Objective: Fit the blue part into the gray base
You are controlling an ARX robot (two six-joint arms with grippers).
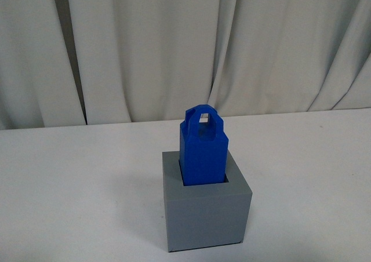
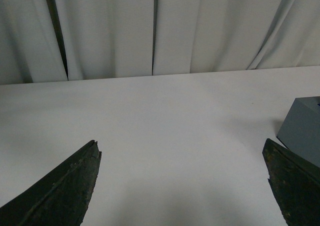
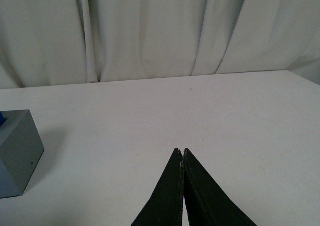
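The blue part (image 1: 202, 147) stands upright in the square recess of the gray base (image 1: 207, 213), its bevelled top and loop handle rising above the rim. Neither gripper shows in the front view. In the left wrist view my left gripper (image 2: 182, 148) is open and empty over bare table, with a corner of the gray base (image 2: 304, 130) beside one finger. In the right wrist view my right gripper (image 3: 182, 150) is shut on nothing, well apart from the gray base (image 3: 17, 151), where a sliver of the blue part (image 3: 1, 118) shows.
The white table (image 1: 81, 181) runs back to a pale pleated curtain (image 1: 174, 47) along its far edge. The base stands near the table's front middle.
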